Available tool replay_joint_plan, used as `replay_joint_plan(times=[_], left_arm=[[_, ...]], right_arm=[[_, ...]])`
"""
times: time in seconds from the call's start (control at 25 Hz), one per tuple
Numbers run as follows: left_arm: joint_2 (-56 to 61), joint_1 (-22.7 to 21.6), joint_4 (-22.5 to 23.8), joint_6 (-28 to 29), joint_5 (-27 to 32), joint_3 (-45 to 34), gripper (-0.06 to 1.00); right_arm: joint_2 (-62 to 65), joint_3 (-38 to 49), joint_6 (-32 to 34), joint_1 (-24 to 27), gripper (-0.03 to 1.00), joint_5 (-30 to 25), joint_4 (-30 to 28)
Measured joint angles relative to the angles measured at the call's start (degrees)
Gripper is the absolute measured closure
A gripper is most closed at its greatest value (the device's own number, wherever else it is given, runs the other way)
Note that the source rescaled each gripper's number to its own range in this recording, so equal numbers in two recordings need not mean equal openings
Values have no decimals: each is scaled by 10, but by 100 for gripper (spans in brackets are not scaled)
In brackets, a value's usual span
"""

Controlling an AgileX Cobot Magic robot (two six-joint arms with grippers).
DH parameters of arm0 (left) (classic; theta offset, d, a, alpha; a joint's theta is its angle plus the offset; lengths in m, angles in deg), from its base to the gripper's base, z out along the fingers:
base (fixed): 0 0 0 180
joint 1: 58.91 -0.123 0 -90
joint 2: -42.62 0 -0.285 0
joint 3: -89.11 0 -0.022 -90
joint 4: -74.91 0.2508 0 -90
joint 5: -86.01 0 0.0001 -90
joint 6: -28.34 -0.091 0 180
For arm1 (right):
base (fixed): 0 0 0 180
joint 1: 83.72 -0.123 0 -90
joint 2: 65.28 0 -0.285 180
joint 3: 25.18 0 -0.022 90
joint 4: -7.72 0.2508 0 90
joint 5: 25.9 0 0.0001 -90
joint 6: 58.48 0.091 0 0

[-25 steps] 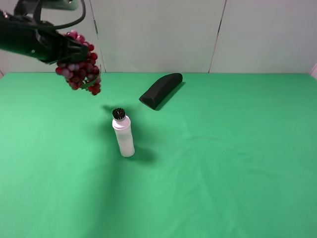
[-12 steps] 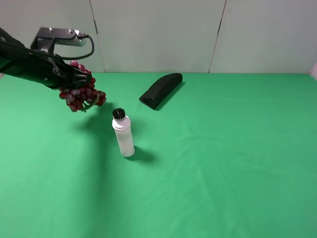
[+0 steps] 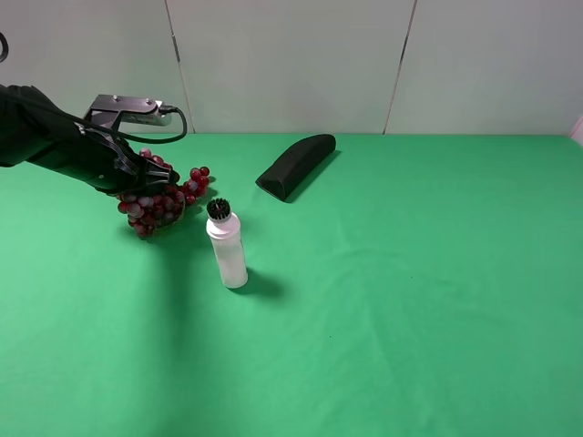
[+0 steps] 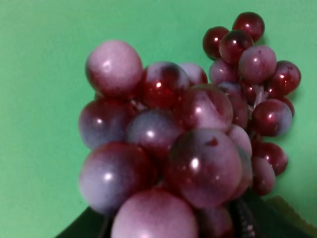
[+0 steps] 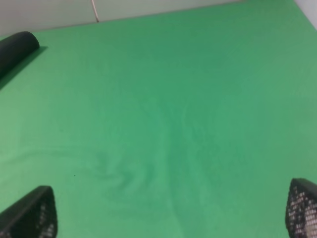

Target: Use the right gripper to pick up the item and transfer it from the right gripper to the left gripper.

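Observation:
The bunch of dark-red and pinkish grapes (image 3: 160, 197) hangs from my left gripper (image 3: 148, 179) at the left of the green table, low over the cloth just left of the white bottle. The left gripper is shut on the bunch. In the left wrist view the grapes (image 4: 178, 144) fill the frame, with black jaw parts at the lower edge. I cannot tell whether the bunch touches the cloth. My right gripper (image 5: 166, 213) is open and empty, its fingertips (image 5: 30, 214) wide apart over bare cloth. It is out of the exterior view.
A white bottle with a black brush cap (image 3: 228, 248) stands upright right of the grapes. A black wedge-shaped case (image 3: 296, 165) lies at the back middle, and its end shows in the right wrist view (image 5: 15, 49). A pale wall closes the back.
My left arm has come down from high near the wall to just above the table, carrying the grapes slightly rightward toward the bottle. The bottle and the case have not moved.

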Motion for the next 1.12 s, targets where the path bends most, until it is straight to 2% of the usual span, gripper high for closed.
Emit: replay_joint_plan(times=[0.28, 0.32, 0.36, 0.48, 0.56, 0.6, 0.68, 0.84, 1.12], left_arm=[[-1, 0, -1, 1, 7, 0, 94], [-1, 0, -1, 1, 11, 0, 89], [-1, 0, -1, 1, 14, 0, 82], [-1, 0, -1, 1, 24, 0, 41], [-1, 0, -1, 1, 24, 0, 18], [-1, 0, -1, 1, 24, 0, 9], [-1, 0, -1, 1, 24, 0, 0], [10, 0, -1, 1, 25, 0, -5], [87, 0, 2, 1, 63, -2, -5]], right_arm=[[0, 0, 0, 0, -3, 0, 0], [0, 0, 0, 0, -3, 0, 0], [0, 0, 0, 0, -3, 0, 0], [0, 0, 0, 0, -3, 0, 0], [0, 0, 0, 0, -3, 0, 0], [0, 0, 0, 0, -3, 0, 0], [0, 0, 0, 0, -3, 0, 0], [0, 0, 0, 0, -3, 0, 0], [0, 0, 0, 0, -3, 1, 0]])
